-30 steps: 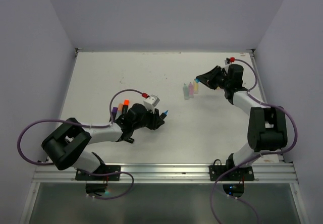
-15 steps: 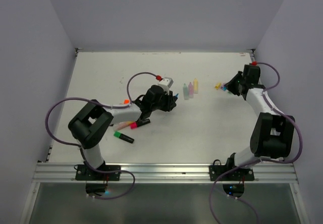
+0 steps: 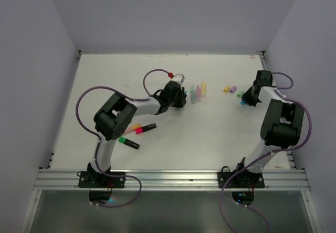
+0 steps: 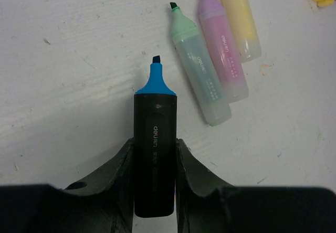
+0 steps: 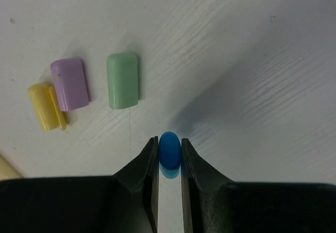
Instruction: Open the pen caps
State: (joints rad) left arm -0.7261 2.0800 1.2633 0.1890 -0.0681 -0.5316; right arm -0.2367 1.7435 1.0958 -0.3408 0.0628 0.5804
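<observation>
My left gripper is shut on a black-barrelled pen whose blue tip is bare and points away. The pen hangs just left of three uncapped pastel pens lying side by side: mint, purple and yellow. My right gripper is shut on a small blue pen cap, held low over the table. Just beyond it three loose caps lie in a row: green, purple and yellow.
Three more pens lie at the near left: one with a green end, one with a pink end and a pale orange one. The right wall stands close beside the right arm.
The left arm swung right and away with the blue-tipped pen, up beside the pastel pens. The right arm carried the blue cap right, over to the row of loose caps.
</observation>
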